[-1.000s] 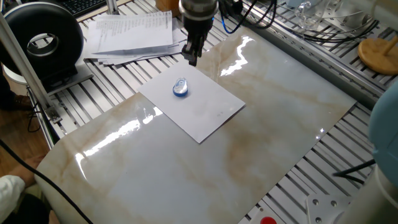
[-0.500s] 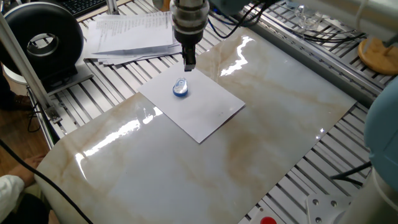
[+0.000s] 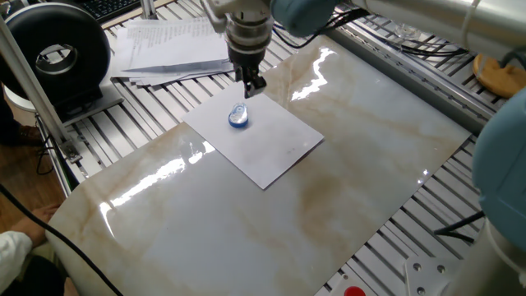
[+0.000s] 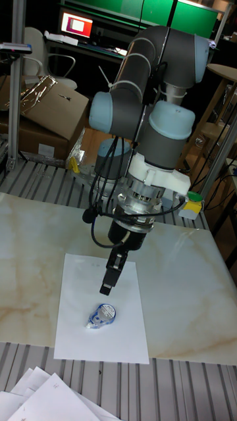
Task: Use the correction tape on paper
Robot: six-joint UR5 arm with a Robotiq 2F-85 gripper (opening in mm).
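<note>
The correction tape [image 3: 238, 116] lies flat on the paper [image 3: 263, 148], close to the sheet's far corner in the fixed view and near its lower edge in the tall fixed view, where its blue and clear body [image 4: 100, 316] shows plainly. The paper rests flat on the marbled slab of the counter [image 3: 329, 197], which sits on a ribbed metal frame. The claw [image 3: 253, 87] hangs above the sheet, pointing down, just beyond the correction tape and not touching it; in the tall fixed view its tip [image 4: 106, 287] is a short way above the dispenser, over the white sheet. Its two fingers look pressed close together with nothing between them, so the claw appears closed and empty, though the tips are small and dark and a narrow gap cannot be ruled out. A stack of printed papers [image 3: 173, 45] lies on the frame behind the slab, a small gap from the sheet. To the left stands a round black device [image 3: 53, 57], and at the far right edge a wooden disc [image 3: 500, 74] rests on the frame.
</note>
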